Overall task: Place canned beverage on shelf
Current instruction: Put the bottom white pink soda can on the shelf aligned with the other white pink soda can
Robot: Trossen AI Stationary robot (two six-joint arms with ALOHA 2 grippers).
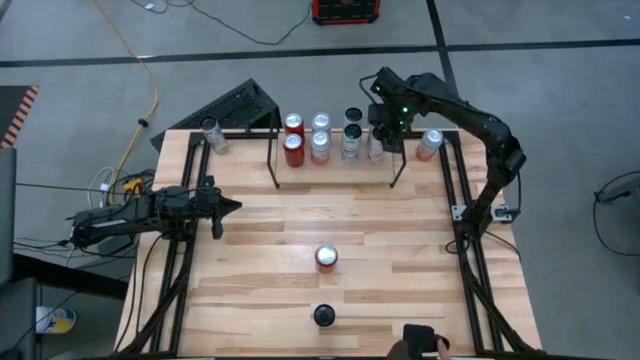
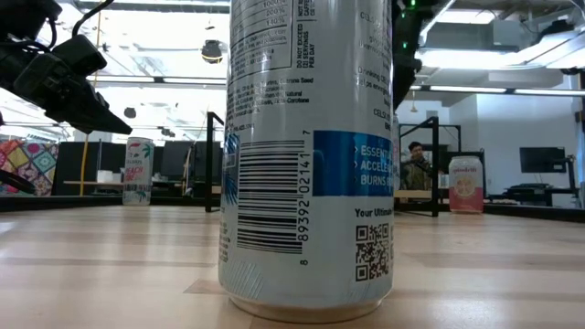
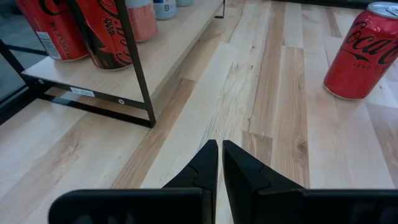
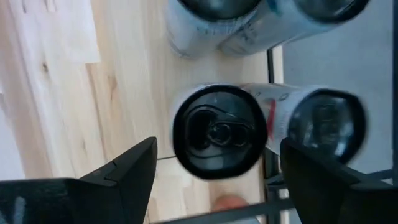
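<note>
The shelf (image 1: 272, 160), a black-rod rack with a wooden board, stands at the table's far edge with several cans on it. My right gripper (image 1: 381, 132) hangs over its right end, pointing down and open. In the right wrist view its fingers (image 4: 134, 168) stand on either side of a black-topped can (image 4: 217, 130) without touching it. That can stands upright on the shelf board beside another can (image 4: 323, 127). My left gripper (image 1: 235, 207) waits at the table's left, shut on nothing (image 3: 221, 162).
A red cola can (image 1: 327, 257) and a white-and-blue can (image 1: 324, 316) stand upright on the near half of the table; the latter fills the low view (image 2: 311, 155). Single cans stand at the far left (image 1: 210, 135) and far right (image 1: 430, 143). A person's hand (image 1: 425, 340) is at the near edge.
</note>
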